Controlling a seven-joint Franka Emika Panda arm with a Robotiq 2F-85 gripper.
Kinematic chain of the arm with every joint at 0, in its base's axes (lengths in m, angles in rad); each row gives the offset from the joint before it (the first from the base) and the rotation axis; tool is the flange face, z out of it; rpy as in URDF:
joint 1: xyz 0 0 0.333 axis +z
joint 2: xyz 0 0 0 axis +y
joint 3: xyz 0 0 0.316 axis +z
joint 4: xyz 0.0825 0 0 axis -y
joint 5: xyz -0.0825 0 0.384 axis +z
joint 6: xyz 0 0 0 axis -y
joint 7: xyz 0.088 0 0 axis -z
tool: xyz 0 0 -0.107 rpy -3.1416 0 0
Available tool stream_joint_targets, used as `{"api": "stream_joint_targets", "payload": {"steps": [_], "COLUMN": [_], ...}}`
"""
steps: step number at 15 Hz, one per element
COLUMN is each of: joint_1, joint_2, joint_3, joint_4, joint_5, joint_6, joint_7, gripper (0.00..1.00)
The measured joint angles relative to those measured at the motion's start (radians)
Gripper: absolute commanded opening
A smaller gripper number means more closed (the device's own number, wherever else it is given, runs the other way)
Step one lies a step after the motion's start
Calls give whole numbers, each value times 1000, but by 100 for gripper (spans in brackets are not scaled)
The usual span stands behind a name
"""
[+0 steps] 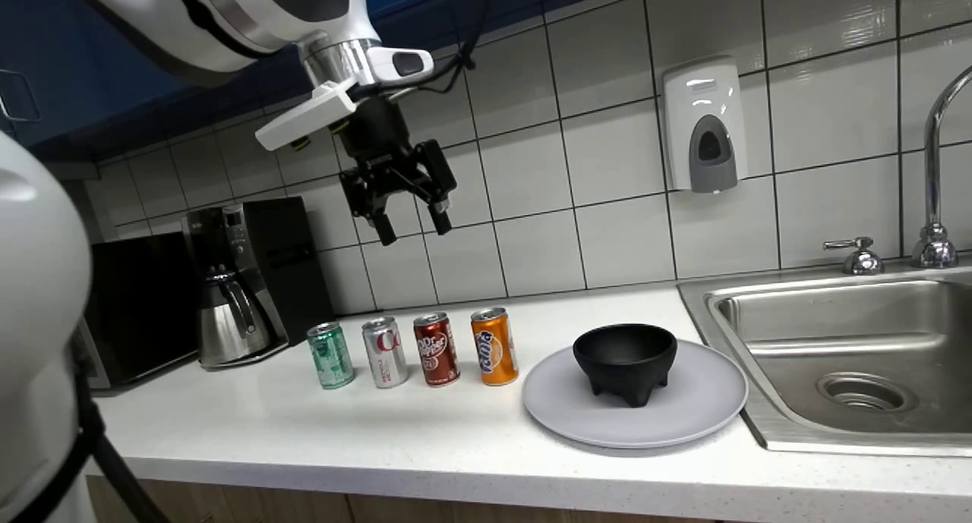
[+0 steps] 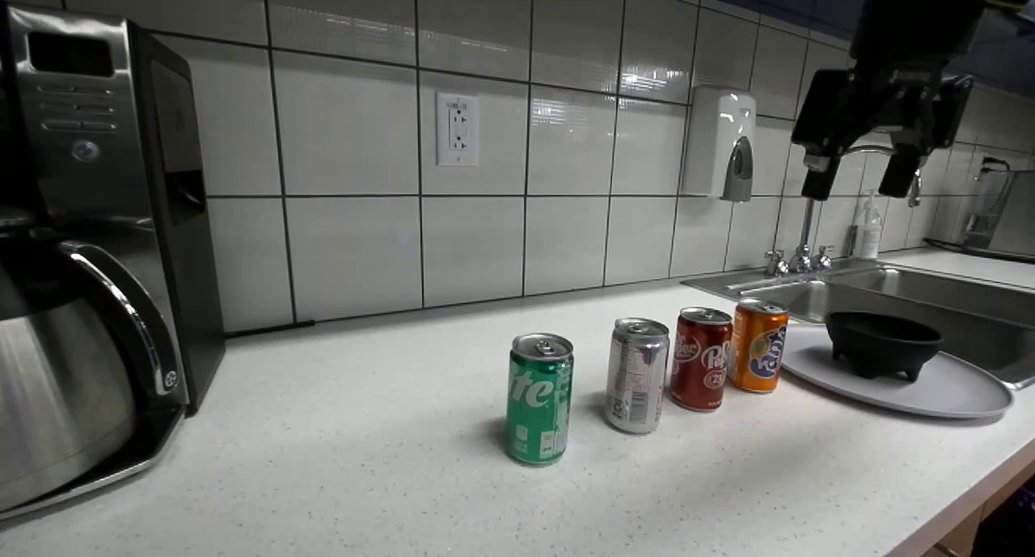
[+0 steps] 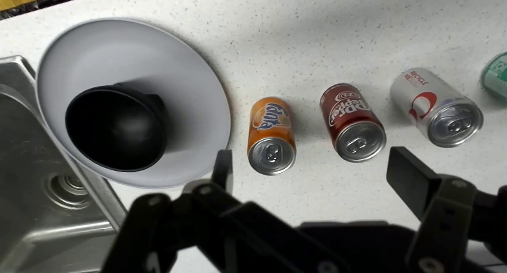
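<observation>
I have the jaws spread wide and holding nothing, hanging well above the table [image 1: 228, 424] in both exterior views. Looking down through the wrist view, I get the orange Fanta can [image 3: 271, 132] below the jaws, showing in the gap between them, closer to the jaw on the side of the grey plate [image 3: 198, 118]. The red Dr Pepper can [image 3: 350, 116] shows in that same gap, toward the other jaw. Both stand upright on the table, well apart from the jaws. Outward of that other jaw comes the silver can [image 3: 433, 105], then the green can [image 3: 498, 78] (cut off in the wrist view, though I see it whole in both exterior views). Off the opposite side of the jaws, the plate carries the black bowl [image 3: 115, 128], with the steel sink [image 3: 23, 186] beyond.
</observation>
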Motion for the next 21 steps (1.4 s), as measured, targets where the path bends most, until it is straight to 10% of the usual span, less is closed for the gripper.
{"api": "stream_joint_targets", "payload": {"steps": [21], "joint_1": [-110], "joint_2": [332], "joint_3": [-163], "joint_4": [66], "joint_5": [11], "joint_6": [237], "joint_7": [-55], "gripper": [100]}}
